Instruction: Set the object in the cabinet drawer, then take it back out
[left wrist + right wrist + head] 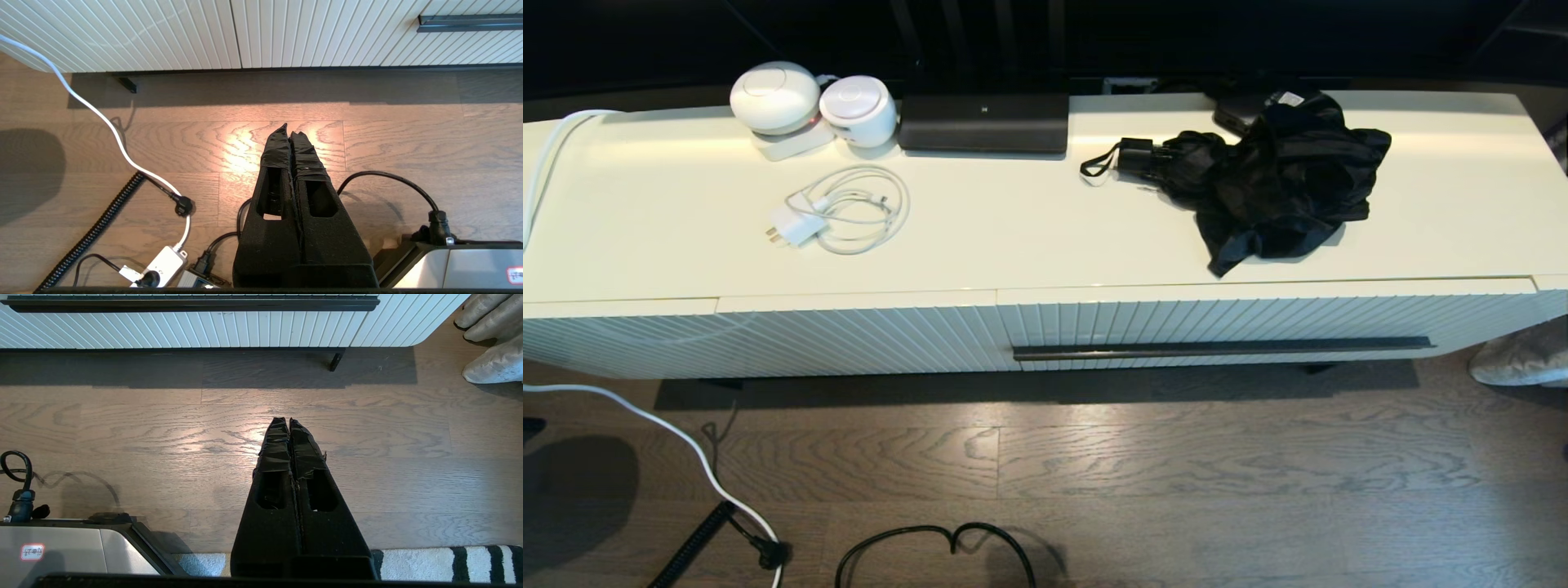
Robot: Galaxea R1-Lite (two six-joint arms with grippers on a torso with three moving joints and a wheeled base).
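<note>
The black folding umbrella (1266,175) lies on the cabinet top at the right, its fabric loose, its short handle and wrist loop (1098,166) pointing left. Below it the ribbed cream drawer (1258,322) is closed, its long dark handle bar (1223,349) running across the front; that bar also shows in the left wrist view (470,23) and the right wrist view (192,304). My left gripper (289,130) hangs shut and empty over the wooden floor, well short of the cabinet. My right gripper (289,421) is likewise shut and empty above the floor. Neither arm shows in the head view.
On the cabinet top (1013,237) sit two white round devices (774,96), a coiled white charger cable (845,211) and a flat black box (984,122). Cables (686,445) trail over the floor at the left. A grey slipper (1523,359) lies by the cabinet's right end.
</note>
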